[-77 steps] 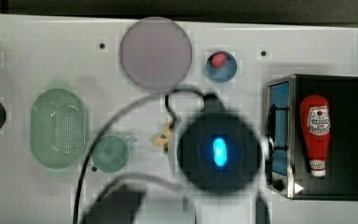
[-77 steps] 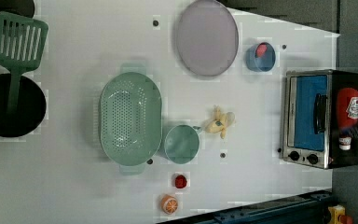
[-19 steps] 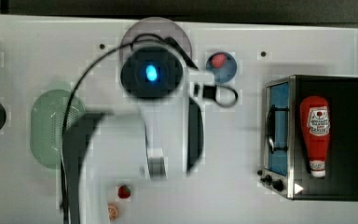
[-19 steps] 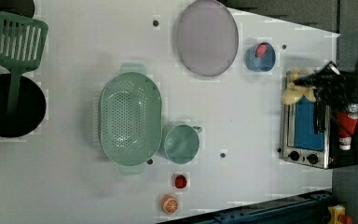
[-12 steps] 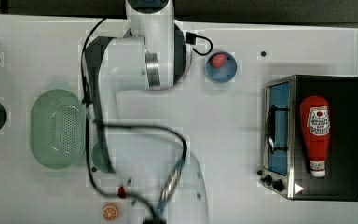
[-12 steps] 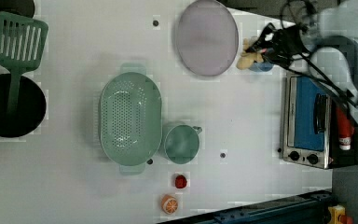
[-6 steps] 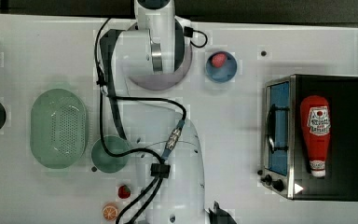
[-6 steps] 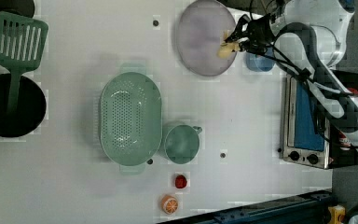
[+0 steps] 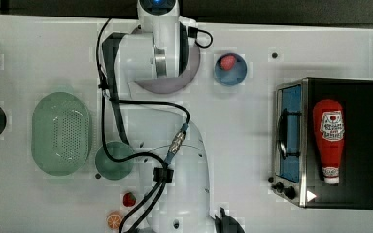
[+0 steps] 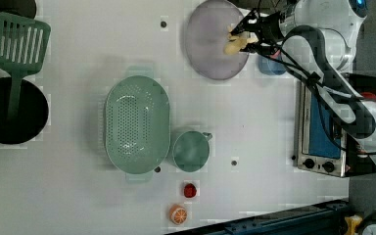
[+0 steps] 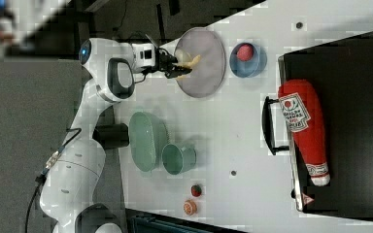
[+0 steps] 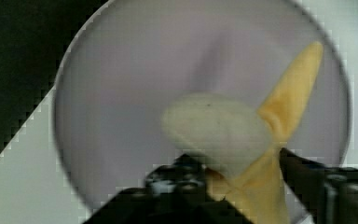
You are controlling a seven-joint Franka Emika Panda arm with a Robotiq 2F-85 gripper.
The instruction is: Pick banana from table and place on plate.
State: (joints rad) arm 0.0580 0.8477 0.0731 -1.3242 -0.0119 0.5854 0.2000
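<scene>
The banana (image 12: 219, 130), pale with a yellow peel flap, sits between my gripper's (image 12: 242, 186) dark fingers, which touch it on both sides. It hangs just over the pale lilac plate (image 12: 121, 93). In the left view, the banana (image 10: 234, 44) is over the plate's (image 10: 210, 49) right part, with the gripper (image 10: 247, 38) beside it. From the right view, the banana (image 11: 188, 60) is at the gripper's (image 11: 175, 68) tip above the plate (image 11: 204, 73). In the top view, my arm covers most of the plate (image 9: 167, 87) on the white table (image 9: 238, 126).
A blue bowl (image 9: 230, 69) with a red fruit stands right of the plate in the top view. A toaster oven (image 9: 291, 141) carries a ketchup bottle (image 9: 329, 138). A green basket (image 9: 60, 132), green cup (image 9: 114, 160), strawberry (image 9: 129, 199) and orange slice (image 9: 113, 220) lie nearby.
My arm has carried the banana from beside the blue bowl leftward in the left view, out over the plate.
</scene>
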